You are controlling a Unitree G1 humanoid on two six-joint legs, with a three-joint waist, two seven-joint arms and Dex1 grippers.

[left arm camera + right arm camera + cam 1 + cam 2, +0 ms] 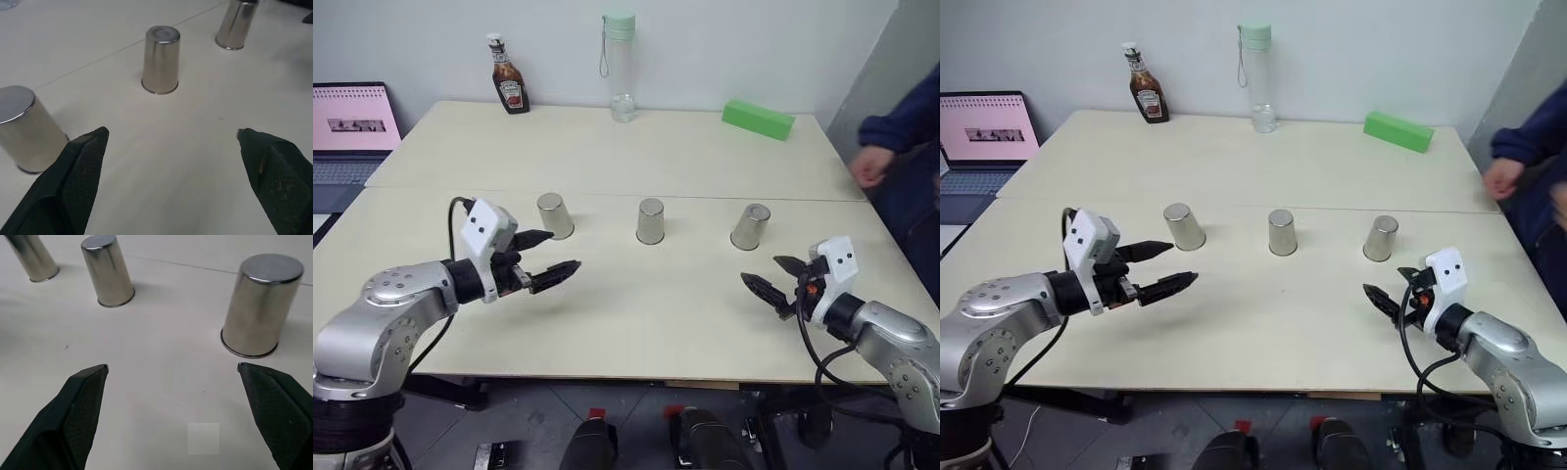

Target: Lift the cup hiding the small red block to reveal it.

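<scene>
cups: three [555, 214] [651, 221] [751, 226] stood mouth-down, long axes upright | left gripper [548, 257]: fingers spread, leftmost cup just beyond fingertips | right gripper [773, 275]: fingers spread, rightmost cup just ahead

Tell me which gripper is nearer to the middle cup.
Left. The left gripper hangs open just in front of the left cup, one cup over from the middle cup. The right gripper, also open, sits farther off, near the right cup.

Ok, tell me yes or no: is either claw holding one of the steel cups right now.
No: the left claw and right claw both hang open over bare table, clear of all three upturned cups.
</scene>
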